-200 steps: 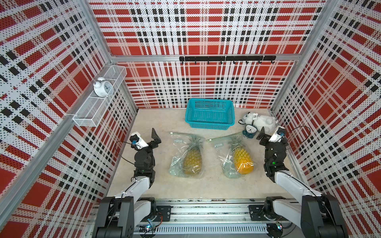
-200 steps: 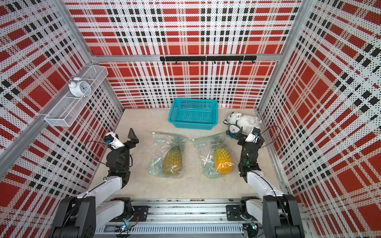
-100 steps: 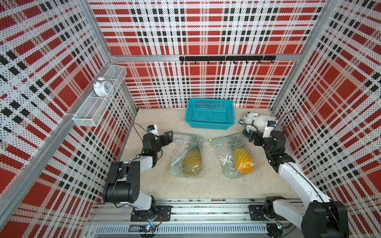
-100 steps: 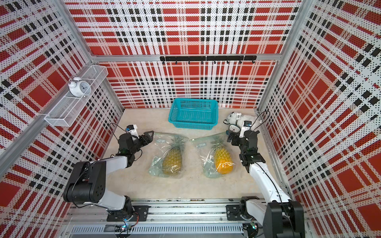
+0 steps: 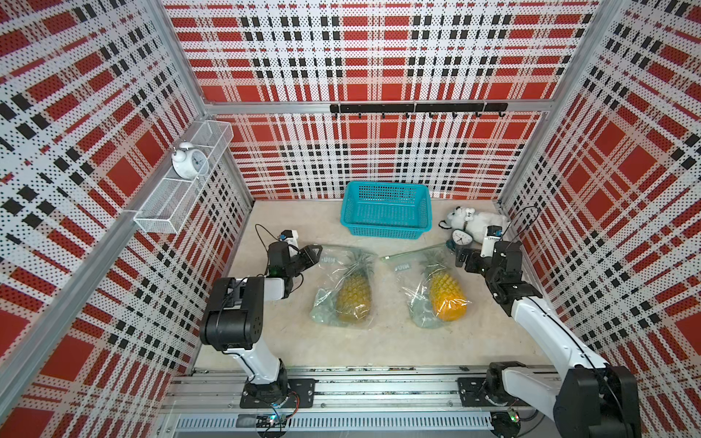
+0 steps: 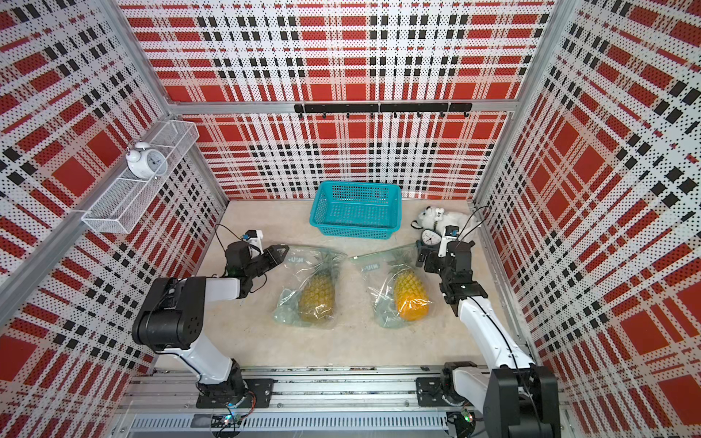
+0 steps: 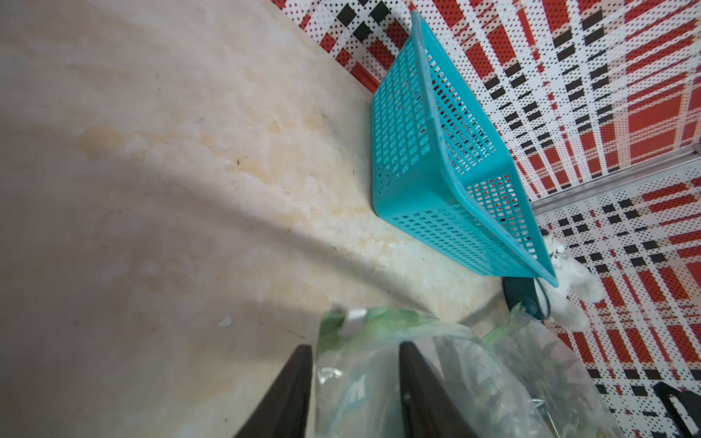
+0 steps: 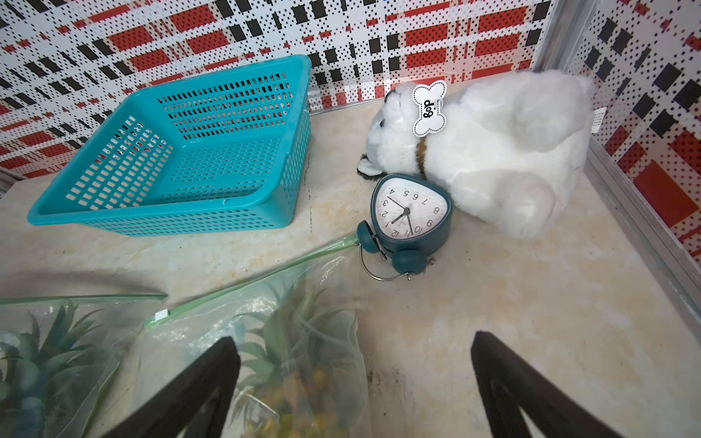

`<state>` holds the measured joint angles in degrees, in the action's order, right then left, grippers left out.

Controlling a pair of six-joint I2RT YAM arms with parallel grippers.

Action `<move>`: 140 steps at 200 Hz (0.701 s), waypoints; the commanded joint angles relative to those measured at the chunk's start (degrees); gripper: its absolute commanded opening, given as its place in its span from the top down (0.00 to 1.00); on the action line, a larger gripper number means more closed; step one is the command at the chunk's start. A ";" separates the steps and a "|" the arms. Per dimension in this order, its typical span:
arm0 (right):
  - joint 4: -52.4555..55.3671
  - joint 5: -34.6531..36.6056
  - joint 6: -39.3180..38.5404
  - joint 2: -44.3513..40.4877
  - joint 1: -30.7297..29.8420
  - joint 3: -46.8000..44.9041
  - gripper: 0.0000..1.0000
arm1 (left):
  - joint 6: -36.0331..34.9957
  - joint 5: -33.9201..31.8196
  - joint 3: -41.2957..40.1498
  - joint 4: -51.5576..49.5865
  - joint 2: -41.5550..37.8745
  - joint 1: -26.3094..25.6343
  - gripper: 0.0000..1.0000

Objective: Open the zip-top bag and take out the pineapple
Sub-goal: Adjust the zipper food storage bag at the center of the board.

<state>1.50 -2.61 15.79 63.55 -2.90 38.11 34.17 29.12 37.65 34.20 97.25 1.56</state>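
Observation:
Two clear zip-top bags lie side by side on the table, each with a pineapple inside. The left bag (image 5: 326, 303) holds a duller pineapple (image 5: 354, 294). The right bag (image 5: 406, 265) holds a brighter orange one (image 5: 447, 295). My left gripper (image 5: 316, 250) lies low at the left bag's top corner. In the left wrist view its fingers (image 7: 299, 379) straddle that corner of the bag (image 7: 352, 379), still apart, next to a white zipper slider (image 7: 352, 320). My right gripper (image 5: 464, 259) stands wide open beside the right bag's top edge (image 8: 265, 277), holding nothing.
A teal basket (image 5: 383, 231) stands at the back middle. A white plush dog (image 5: 474, 222) and a blue alarm clock (image 5: 461, 238) lie just behind my right gripper. A wire shelf (image 5: 159, 212) with a white clock (image 5: 187, 163) hangs on the left wall.
Both arms have reached forward from the front to the bags' top ends. The left gripper's jaws have narrowed round the left bag's corner; the right jaws stayed wide.

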 commanded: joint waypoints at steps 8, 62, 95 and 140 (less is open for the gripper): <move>0.88 -0.09 0.21 0.86 -0.39 1.78 0.00 | 0.66 2.55 0.59 -0.01 -1.15 -0.32 0.54; 1.62 0.06 -0.05 1.24 -0.42 2.11 0.00 | -3.27 -0.60 1.07 -9.40 -4.04 -0.81 0.53; 1.76 0.06 -0.13 1.38 -0.43 2.01 0.00 | -6.51 -1.70 2.28 -15.75 -5.32 -1.32 0.56; 1.60 -1.71 -0.39 1.82 -0.82 2.47 0.00 | -9.22 -1.17 5.17 -16.88 -6.75 -3.08 0.98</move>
<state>3.20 -3.01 15.77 64.95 -2.94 38.85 27.99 27.94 40.14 18.68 92.62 -0.49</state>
